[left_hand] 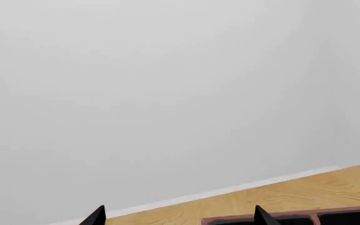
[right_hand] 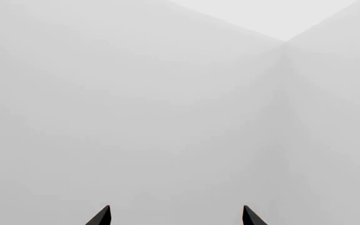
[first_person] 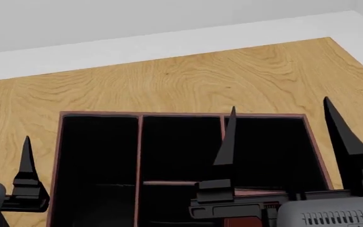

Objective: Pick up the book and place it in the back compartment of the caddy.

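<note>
The caddy (first_person: 181, 114) lies on the wooden table in the head view, with thin dark-red walls, dividers and black cells. Its rim (left_hand: 292, 217) also shows at the edge of the left wrist view. The book is out of view in every frame. My right gripper (first_person: 285, 137) is raised over the caddy's right cells, fingers pointing up and wide apart, open with nothing between them. In its own view the right gripper (right_hand: 176, 216) faces only bare wall. My left gripper (left_hand: 180, 216) is open too; one of its fingers (first_person: 26, 163) stands at the caddy's left wall.
The wooden tabletop (first_person: 188, 80) stretches beyond the caddy to its far edge (first_person: 168, 47) and a right corner (first_person: 328, 39). Behind it is a plain white wall (left_hand: 167, 93), with a room corner (right_hand: 284, 42) in the right wrist view.
</note>
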